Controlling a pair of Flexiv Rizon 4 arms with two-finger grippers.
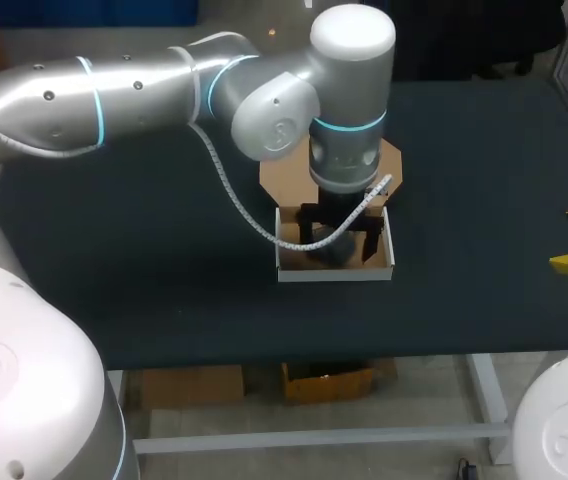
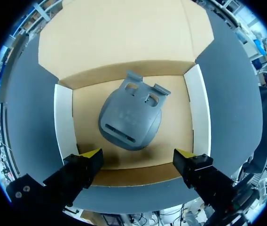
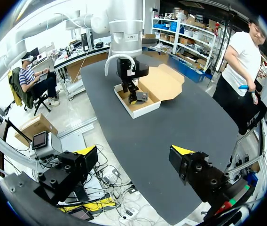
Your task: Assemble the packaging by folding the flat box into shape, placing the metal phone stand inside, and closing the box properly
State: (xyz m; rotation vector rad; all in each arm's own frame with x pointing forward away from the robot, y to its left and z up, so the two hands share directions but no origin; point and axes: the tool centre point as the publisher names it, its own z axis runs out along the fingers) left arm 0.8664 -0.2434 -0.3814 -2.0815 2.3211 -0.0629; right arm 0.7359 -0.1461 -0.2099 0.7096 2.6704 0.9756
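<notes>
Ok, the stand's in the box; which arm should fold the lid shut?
Left, probably: the left gripper hangs open right over the box, the stand lying free inside and the lid flap just ahead. The right gripper sits at the edge of the table, well away.

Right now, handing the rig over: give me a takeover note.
Left end effector: open, over the box, holding nothing.
Right end effector: open, empty, off at the right edge of the table.
Phone stand lies on the box floor; lid flap lies open behind it.
Done: box folded, stand in. To do: fold the lid shut.
</notes>
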